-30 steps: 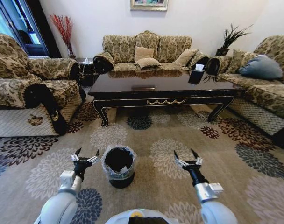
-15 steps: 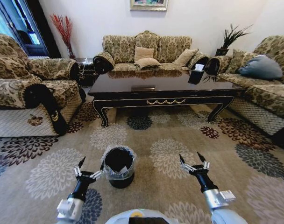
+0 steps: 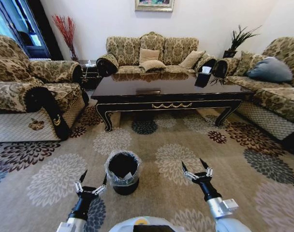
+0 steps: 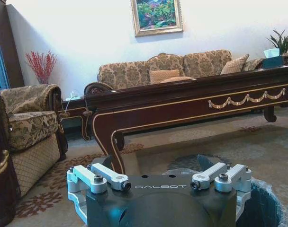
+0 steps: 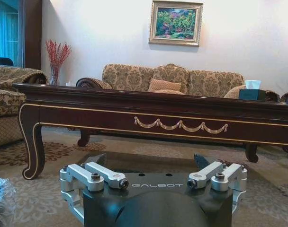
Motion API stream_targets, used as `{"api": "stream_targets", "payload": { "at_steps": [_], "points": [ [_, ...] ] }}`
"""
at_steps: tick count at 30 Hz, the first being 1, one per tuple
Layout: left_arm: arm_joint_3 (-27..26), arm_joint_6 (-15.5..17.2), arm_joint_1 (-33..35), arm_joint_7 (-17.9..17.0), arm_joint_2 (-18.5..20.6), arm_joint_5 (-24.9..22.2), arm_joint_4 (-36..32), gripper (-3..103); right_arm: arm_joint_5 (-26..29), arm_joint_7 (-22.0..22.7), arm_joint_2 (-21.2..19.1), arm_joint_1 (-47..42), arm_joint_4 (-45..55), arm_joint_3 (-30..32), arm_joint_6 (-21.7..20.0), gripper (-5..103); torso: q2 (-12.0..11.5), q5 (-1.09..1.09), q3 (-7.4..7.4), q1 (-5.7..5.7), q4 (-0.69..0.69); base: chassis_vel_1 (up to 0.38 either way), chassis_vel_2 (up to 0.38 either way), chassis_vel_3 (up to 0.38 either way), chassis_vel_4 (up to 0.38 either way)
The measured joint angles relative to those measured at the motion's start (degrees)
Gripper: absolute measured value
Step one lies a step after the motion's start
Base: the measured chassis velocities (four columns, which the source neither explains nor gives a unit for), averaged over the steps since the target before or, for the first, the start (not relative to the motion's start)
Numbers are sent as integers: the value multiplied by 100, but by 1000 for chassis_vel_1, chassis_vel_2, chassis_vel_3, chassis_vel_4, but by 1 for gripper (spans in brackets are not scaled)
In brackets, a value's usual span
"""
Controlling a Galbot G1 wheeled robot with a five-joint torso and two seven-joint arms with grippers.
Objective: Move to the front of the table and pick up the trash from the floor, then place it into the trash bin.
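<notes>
Crinkly-lined round black trash bin [image 3: 123,172] on floral carpet [image 3: 176,159] between wide-spread left pincer [image 3: 91,182] and right pincer [image 3: 195,169].

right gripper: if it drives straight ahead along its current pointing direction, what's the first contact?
Likely the large glossy dark wood coffee table, at its gold-swagged apron, dead ahead of the open right gripper. In between, only bare floral carpet shows. Depth is unclear; if aimed lower, it could slip beneath.
</notes>
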Motion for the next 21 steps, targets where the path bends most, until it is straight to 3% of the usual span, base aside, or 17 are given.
{"api": "stream_targets", "payload": {
  "at_steps": [21],
  "points": [
    [6, 46, -24, -16, 8, -28, 1, 100, 0, 0, -2, 7, -3, -2, 0, 100, 0, 0, 1, 1, 0, 0, 0, 0, 0]
  ]
}}
